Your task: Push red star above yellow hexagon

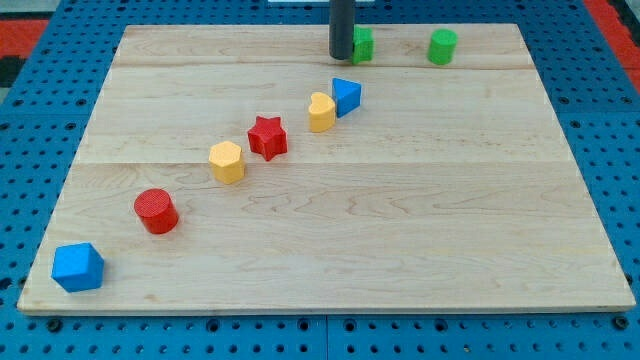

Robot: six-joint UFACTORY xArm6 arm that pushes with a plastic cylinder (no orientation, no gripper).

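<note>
The red star [267, 137] lies on the wooden board [400, 220], just right of and slightly above the yellow hexagon [227, 161], nearly touching it. My tip [342, 56] is near the view's top edge, well up and to the right of the red star, beside a green block [362, 44] that the rod partly hides. The tip touches neither the star nor the hexagon.
A yellow heart [321, 112] and a blue triangle [346, 96] sit up-right of the star. A red cylinder [156, 211] and a blue cube-like block [78, 267] lie toward the bottom left. A green cylinder [442, 46] stands at the top right.
</note>
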